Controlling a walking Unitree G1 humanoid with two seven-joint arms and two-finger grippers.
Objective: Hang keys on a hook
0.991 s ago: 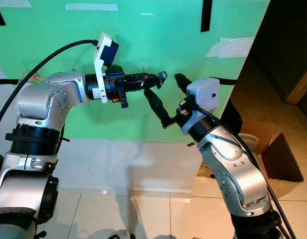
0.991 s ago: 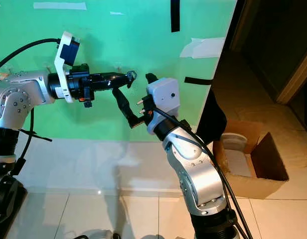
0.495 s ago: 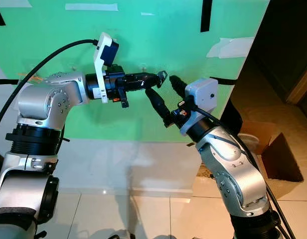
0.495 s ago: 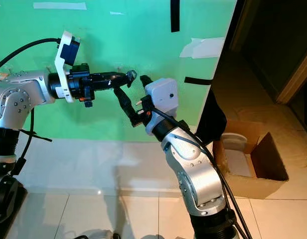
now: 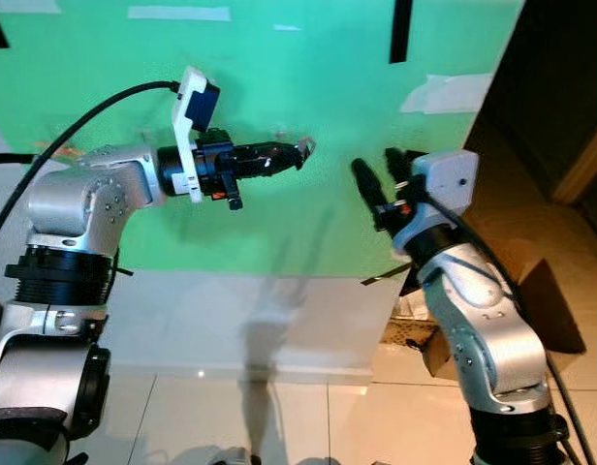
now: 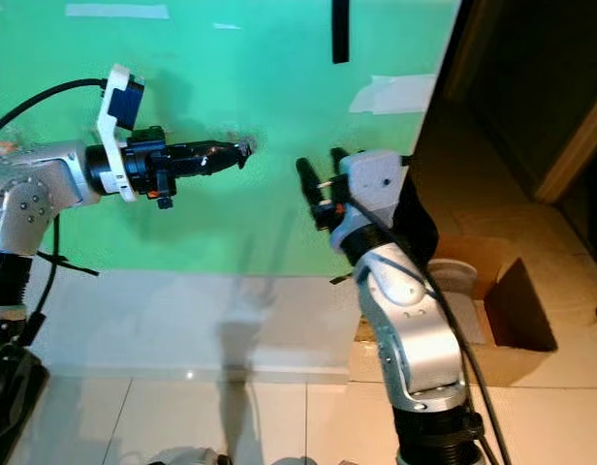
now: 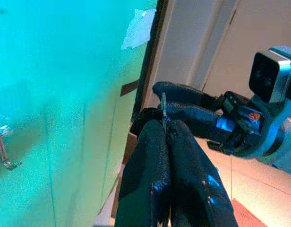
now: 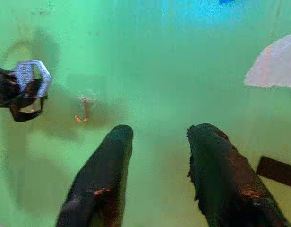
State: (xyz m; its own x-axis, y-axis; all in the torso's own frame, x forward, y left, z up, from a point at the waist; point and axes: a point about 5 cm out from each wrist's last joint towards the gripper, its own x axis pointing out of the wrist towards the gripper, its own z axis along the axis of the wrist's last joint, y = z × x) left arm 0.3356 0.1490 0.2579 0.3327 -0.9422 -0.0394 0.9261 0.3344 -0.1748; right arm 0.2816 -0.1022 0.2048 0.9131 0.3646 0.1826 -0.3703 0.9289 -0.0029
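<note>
A small silver key (image 5: 305, 146) is pinched at the tip of my left gripper (image 5: 298, 152), which reaches out level along the green wall (image 5: 308, 68). The left wrist view has the fingers (image 7: 155, 165) shut on the key's thin edge (image 7: 163, 109). A small metal hook (image 8: 83, 109) is stuck to the wall just past the key (image 8: 31, 75); the same hook (image 7: 3, 152) appears in the left wrist view. My right gripper (image 5: 379, 174) stands open a short way right of the key, pointing at the wall, with nothing between its fingers (image 8: 100, 184).
White paper (image 5: 454, 91) and black tape strips (image 5: 401, 29) are stuck on the wall. A dark doorway (image 6: 531, 87) opens on the right, with an open cardboard box (image 6: 492, 310) on the tiled floor (image 5: 279, 417) beside it.
My right gripper has drawn back to the right, away from the left gripper's tip where it was half a second ago. The left gripper keeps the key and has shifted slightly left.
</note>
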